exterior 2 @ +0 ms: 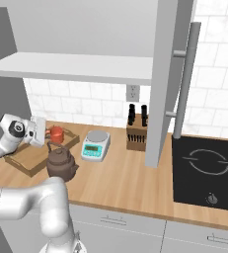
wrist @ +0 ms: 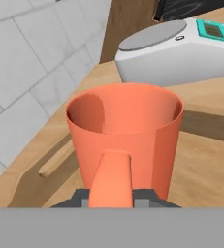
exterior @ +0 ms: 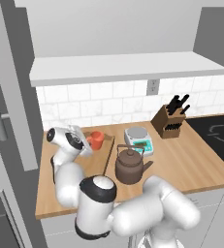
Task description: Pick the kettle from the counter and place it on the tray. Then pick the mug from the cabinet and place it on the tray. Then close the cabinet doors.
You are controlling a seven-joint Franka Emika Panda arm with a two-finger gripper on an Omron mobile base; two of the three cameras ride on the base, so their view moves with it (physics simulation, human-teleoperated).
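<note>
Gripper [wrist: 112, 193] pinching mug [wrist: 125, 135] handle over tray [exterior 2: 27, 160], wooden counter [exterior 2: 130, 173], white-tiled wall [exterior: 101, 99]

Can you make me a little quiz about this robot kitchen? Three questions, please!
1. True or false: the cabinet doors are shut.
2. What stands between the kettle and the knife block? A) a toaster B) the white scale C) a plate
3. Fill in: the jaws are closed on the handle of the orange ____.
Key: 1 false, they stand open; 2 B; 3 mug.
</note>
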